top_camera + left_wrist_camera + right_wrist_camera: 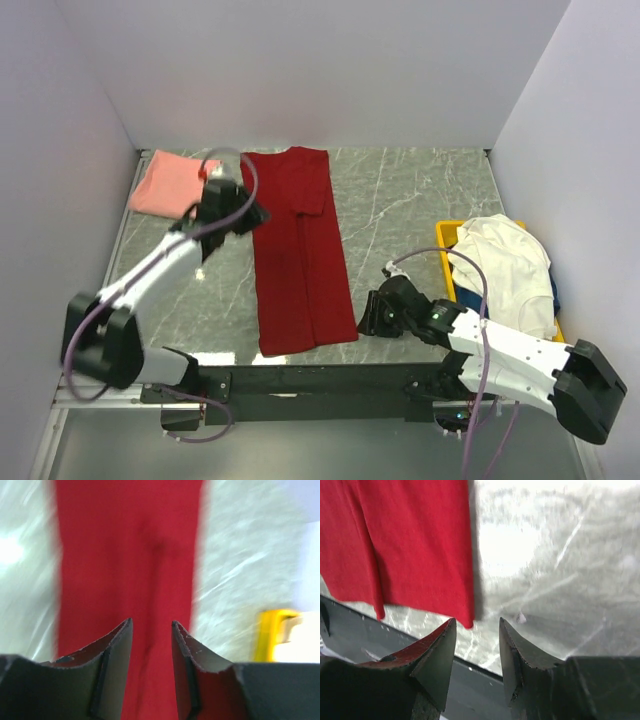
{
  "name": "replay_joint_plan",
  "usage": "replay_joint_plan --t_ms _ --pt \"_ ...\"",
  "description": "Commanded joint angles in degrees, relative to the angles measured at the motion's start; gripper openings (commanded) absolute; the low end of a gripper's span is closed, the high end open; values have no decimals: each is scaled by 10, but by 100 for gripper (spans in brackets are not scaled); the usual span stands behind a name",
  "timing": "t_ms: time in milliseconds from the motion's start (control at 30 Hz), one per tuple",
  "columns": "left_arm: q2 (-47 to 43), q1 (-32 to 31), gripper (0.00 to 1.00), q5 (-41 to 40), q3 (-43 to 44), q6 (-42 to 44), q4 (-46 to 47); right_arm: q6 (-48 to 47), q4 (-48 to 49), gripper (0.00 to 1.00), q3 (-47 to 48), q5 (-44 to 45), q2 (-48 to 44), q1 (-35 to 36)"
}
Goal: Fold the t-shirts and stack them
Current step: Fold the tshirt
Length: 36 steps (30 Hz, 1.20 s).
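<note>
The deep red t-shirt [300, 255] lies flat as a long narrow strip down the middle of the table, a sleeve folded in at its far end. A salmon pink t-shirt [170, 185] sits folded at the back left. On the right a cream white t-shirt [505, 265] is piled loosely. My left gripper [256, 213] hovers at the red shirt's [130, 555] far left edge; its jaws [151, 625] are open and hold nothing. My right gripper [368, 320] is just right of the red shirt's [415, 540] near right corner, open [477, 622] and empty.
A yellow tray [446, 250] under the white shirt stands at the right edge, also seen in the left wrist view as a yellow tray [270, 635]. White walls close off the back and both sides. A dark rail [300, 378] runs along the table's near edge.
</note>
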Motion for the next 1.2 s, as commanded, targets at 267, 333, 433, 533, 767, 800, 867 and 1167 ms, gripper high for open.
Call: replay_joint_plan --t_ms 267,333,433,533,767,800,867,1167 --pt "-321 -140 43 -183 -337 -200 -114 7 88 46 -45 -58 4 -16" --pt "-340 -159 43 -192 -363 -224 -130 9 106 46 -45 -63 20 -16" --pt "-363 -195 44 -210 -387 -278 -165 10 120 45 -45 -66 39 -16" --pt "-375 -230 45 -213 -400 -316 -185 13 128 41 -48 -69 46 -16" --pt "-387 -298 45 -187 -399 -350 -230 9 124 35 -53 -76 44 -16" --pt "-385 -303 45 -182 -398 -351 -240 8 124 35 -52 -79 46 -16" --pt "-377 -317 45 -167 -398 -353 -252 5 125 34 -49 -83 48 -16" --pt "-355 -360 44 -136 -426 -368 -223 6 128 33 -44 -90 49 -16"
